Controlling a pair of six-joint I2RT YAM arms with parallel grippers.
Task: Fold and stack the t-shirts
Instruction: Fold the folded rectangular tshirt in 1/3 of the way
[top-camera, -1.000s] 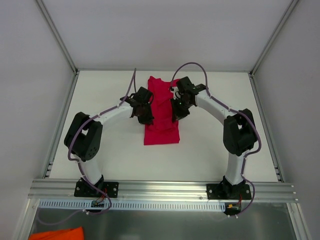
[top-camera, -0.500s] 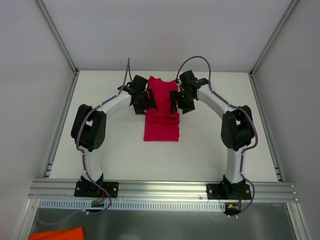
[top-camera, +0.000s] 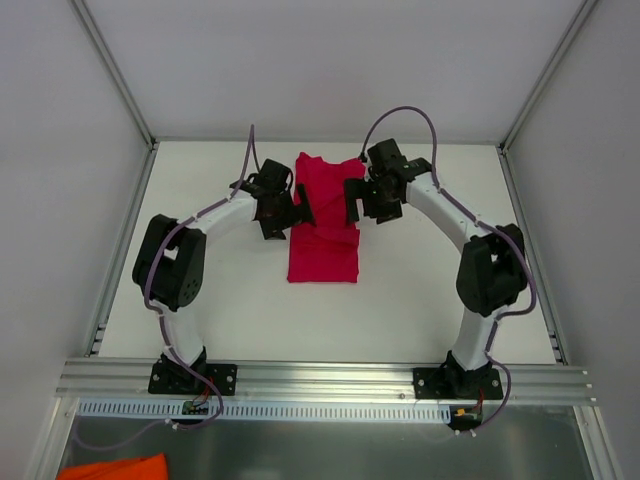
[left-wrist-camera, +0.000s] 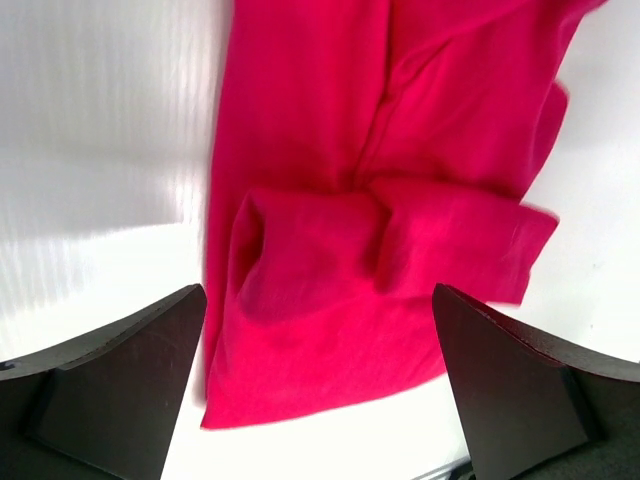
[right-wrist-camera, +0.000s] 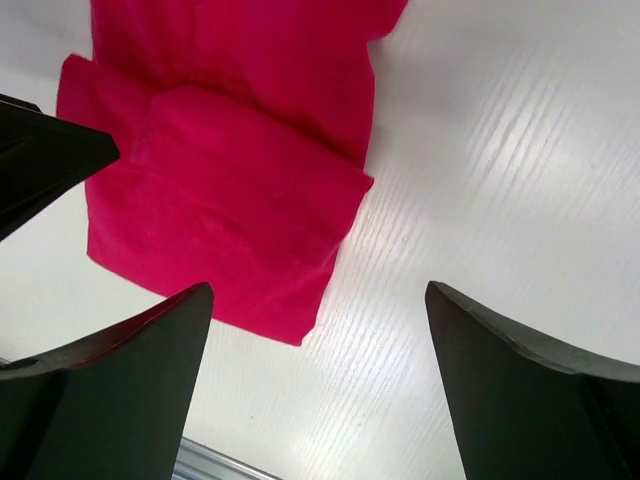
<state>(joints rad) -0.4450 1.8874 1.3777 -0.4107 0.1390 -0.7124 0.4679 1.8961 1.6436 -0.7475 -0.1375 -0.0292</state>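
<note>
The crimson t-shirt lies flat mid-table, folded into a long narrow strip with a doubled layer across its middle. My left gripper hovers at the strip's left edge, open, with nothing between its fingers. Opposite it, my right gripper hovers at the right edge, also open and empty. The left wrist view shows the t-shirt below the left gripper, its black fingers spread wide. In the right wrist view the folded t-shirt lies up and left of the right gripper, which is over bare table.
The white table is fenced by grey walls and an aluminium rail at the near edge. An orange cloth lies below the table at bottom left. The left gripper's finger shows at the right wrist view's left side.
Both grippers were shut on the shirt's sides a second ago. They have opened, let go, and drawn back outward and toward the far end. The shirt stays folded.
</note>
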